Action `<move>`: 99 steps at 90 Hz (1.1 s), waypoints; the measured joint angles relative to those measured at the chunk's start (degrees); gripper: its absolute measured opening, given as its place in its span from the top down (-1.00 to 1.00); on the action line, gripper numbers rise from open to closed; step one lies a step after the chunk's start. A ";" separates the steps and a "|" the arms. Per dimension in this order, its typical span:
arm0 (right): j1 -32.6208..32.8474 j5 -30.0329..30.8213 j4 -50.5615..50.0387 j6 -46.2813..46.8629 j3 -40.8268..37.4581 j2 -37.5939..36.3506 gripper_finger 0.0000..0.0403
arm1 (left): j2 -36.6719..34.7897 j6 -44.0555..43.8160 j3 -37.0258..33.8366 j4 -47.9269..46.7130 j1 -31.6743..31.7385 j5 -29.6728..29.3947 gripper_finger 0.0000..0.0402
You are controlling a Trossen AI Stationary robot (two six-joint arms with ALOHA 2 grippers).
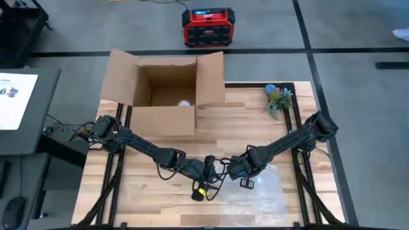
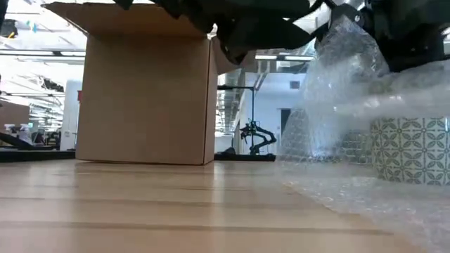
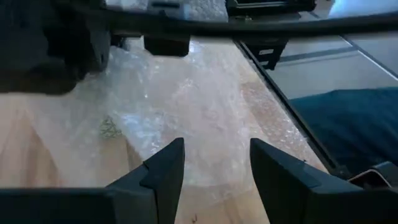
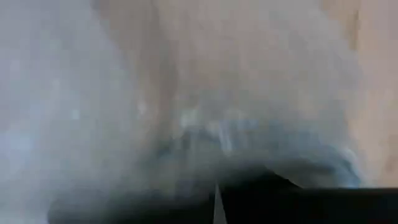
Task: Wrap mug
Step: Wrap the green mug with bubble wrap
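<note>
Sitting at about five o'clock on the table (image 1: 153, 211), the patterned mug (image 2: 411, 149) is resting on the bubble wrap (image 1: 265, 191), looking hard, breakable and slick, so best taken by the rim or wall. Billowing up beside it, the film is reading as light, limp and slippery, best pinched at an edge. Hovering at six o'clock, the left gripper (image 3: 214, 165) is gaping moderately, holding nothing. Pressing close into the wrap, the right gripper (image 1: 246, 176) is giving no clear sign of its grip.
</note>
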 joint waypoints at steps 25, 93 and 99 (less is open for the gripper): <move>0.24 -0.11 -0.46 0.07 0.70 -7.81 0.93 | -0.04 -1.36 0.09 -3.94 0.94 -1.45 0.19; -1.21 -1.04 3.58 0.54 -5.94 -3.70 0.96 | -0.88 -6.39 0.07 -9.24 1.37 -2.80 0.20; -1.84 -0.97 5.28 -0.17 -7.04 -3.26 0.97 | -1.95 -8.79 0.09 -14.81 1.37 -2.78 0.20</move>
